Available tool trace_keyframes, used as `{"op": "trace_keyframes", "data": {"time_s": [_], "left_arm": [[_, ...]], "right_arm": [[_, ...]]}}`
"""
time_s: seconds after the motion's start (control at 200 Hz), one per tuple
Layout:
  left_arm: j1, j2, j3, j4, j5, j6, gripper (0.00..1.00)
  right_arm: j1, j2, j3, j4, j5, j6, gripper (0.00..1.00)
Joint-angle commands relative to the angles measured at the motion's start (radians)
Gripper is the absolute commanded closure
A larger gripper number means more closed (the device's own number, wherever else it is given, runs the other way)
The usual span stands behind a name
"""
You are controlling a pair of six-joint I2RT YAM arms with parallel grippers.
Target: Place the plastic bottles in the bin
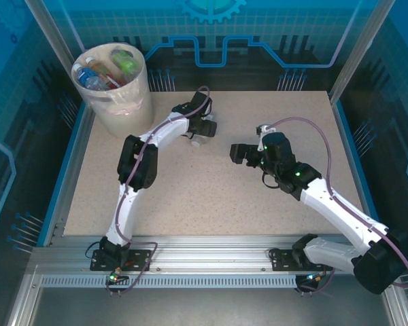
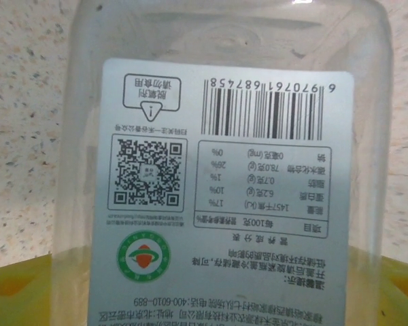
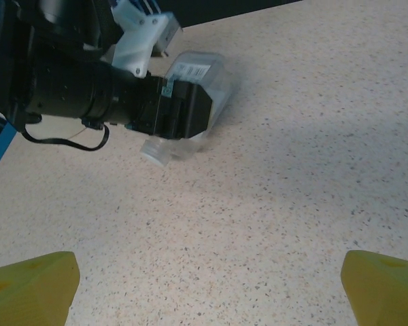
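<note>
Plastic bottles [image 1: 105,71] with coloured labels lie in the big round cream-white bin [image 1: 126,112]; left claw [image 1: 200,132] sits around one clear bottle [image 3: 211,81], grip unclear; right claw [image 3: 205,285] wide open, empty

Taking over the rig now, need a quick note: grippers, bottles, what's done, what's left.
Left gripper: down over a clear bottle lying on the table, fingers either side of it; firm grip not confirmed.
Right gripper: open, empty, above the table close by.
Done: several bottles are in the bin, far left corner.
Left: secure the clear bottle, carry it to the bin, drop it in.
</note>
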Motion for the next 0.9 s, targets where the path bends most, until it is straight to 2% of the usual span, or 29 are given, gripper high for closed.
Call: {"op": "trace_keyframes", "data": {"time_s": [0.0, 0.22, 0.39, 0.575, 0.685, 0.76, 0.895], "left_arm": [[-0.006, -0.132, -0.055, 0.083, 0.069, -0.031, 0.31], [-0.003, -0.314, -0.163, 0.122, 0.178, -0.023, 0.33], [0.015, -0.474, -0.222, 0.144, 0.202, -0.008, 0.34], [0.074, -0.622, -0.227, 0.157, 0.198, -0.004, 0.33], [0.119, -0.678, -0.18, 0.146, 0.178, 0.025, 0.34], [0.155, -0.699, -0.14, 0.152, 0.115, 0.054, 0.34], [0.259, -0.683, -0.064, 0.169, 0.05, 0.075, 0.33]], "right_arm": [[0.031, 0.013, 0.021, 0.057, -0.054, -0.086, 0.0], [0.08, 0.064, 0.074, 0.094, -0.1, -0.153, 0.0], [0.097, 0.097, 0.109, 0.149, -0.153, -0.168, 0.0], [0.101, 0.137, 0.16, 0.125, -0.095, -0.157, 0.0], [0.101, 0.153, 0.16, 0.139, -0.091, -0.145, 0.0], [0.1, 0.163, 0.162, 0.139, -0.086, -0.13, 0.0], [0.099, 0.177, 0.165, 0.139, -0.088, -0.12, 0.0]]}}
